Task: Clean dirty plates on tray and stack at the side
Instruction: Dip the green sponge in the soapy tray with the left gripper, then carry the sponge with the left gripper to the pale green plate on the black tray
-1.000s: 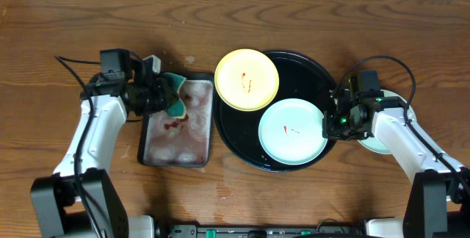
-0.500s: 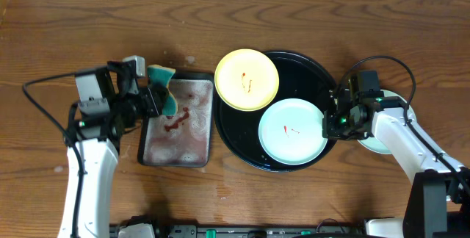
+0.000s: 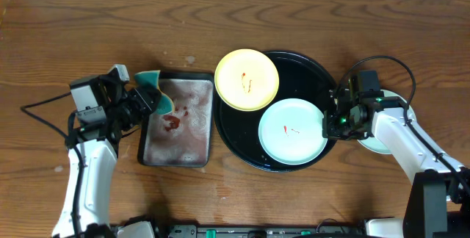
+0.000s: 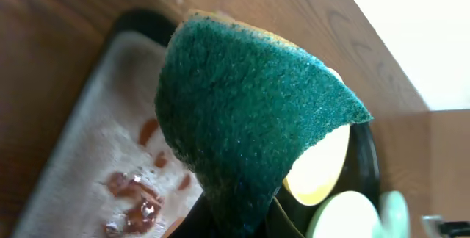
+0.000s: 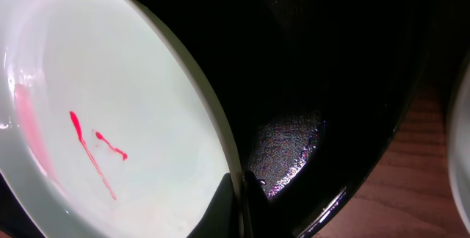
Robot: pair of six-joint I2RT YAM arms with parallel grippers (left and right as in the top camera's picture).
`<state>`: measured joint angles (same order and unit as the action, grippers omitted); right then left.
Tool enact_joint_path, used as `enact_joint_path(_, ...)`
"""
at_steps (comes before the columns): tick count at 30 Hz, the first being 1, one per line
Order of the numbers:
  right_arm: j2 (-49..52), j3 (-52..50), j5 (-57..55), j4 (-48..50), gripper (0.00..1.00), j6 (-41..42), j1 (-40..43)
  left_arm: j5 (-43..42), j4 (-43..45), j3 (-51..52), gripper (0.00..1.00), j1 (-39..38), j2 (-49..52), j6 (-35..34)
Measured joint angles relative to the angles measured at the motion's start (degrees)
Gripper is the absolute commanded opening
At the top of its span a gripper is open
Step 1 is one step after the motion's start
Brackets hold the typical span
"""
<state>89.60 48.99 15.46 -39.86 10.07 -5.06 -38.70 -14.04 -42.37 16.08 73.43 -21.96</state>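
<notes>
The black round tray (image 3: 314,69) holds a pale yellow plate (image 3: 247,79) with a red smear at its back left and a mint-blue plate (image 3: 292,131) with red streaks at its front. My right gripper (image 3: 328,125) is shut on the right rim of this mint-blue plate (image 5: 110,120), the tray floor (image 5: 330,69) beside it. A second mint-blue plate (image 3: 382,144) lies on the table right of the tray, mostly under my right arm. My left gripper (image 3: 144,100) is shut on a green sponge (image 4: 242,120) held over the grey tray's back left corner.
A rectangular grey tray (image 3: 180,124) with foam and red smears lies left of the black tray; it also shows in the left wrist view (image 4: 81,157). The wooden table (image 3: 220,17) stretches behind.
My left arm has pulled back leftward and lifted the sponge a little, still over the grey tray's back left corner. The right arm and the plates have not moved.
</notes>
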Motion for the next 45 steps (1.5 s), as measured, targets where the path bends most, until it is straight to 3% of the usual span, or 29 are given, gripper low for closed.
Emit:
enact_joint_path(13, 0.02, 0.00, 0.00, 0.11, 0.01, 0.00, 0.00, -3.15, 0.90, 0.00, 0.07, 0.00, 5.05, -5.05)
enact_joint_path(34, 0.00, 0.00, 0.00, 0.48, 0.01, 0.00, 0.00, -3.89, 1.03, 0.00, 0.07, -2.38, 5.03, -3.15)
enact_joint_path(38, 0.00, 0.00, 0.00, 0.48, 0.01, 0.00, 0.00, 3.80, -0.24, 0.02, 0.08, -8.02, 5.03, -1.05)
enact_joint_path(45, 0.00, 0.00, 0.02, 0.50, 0.01, 0.00, 0.00, 24.59, -3.80, -0.02, 0.07, -19.23, 6.12, 0.35)
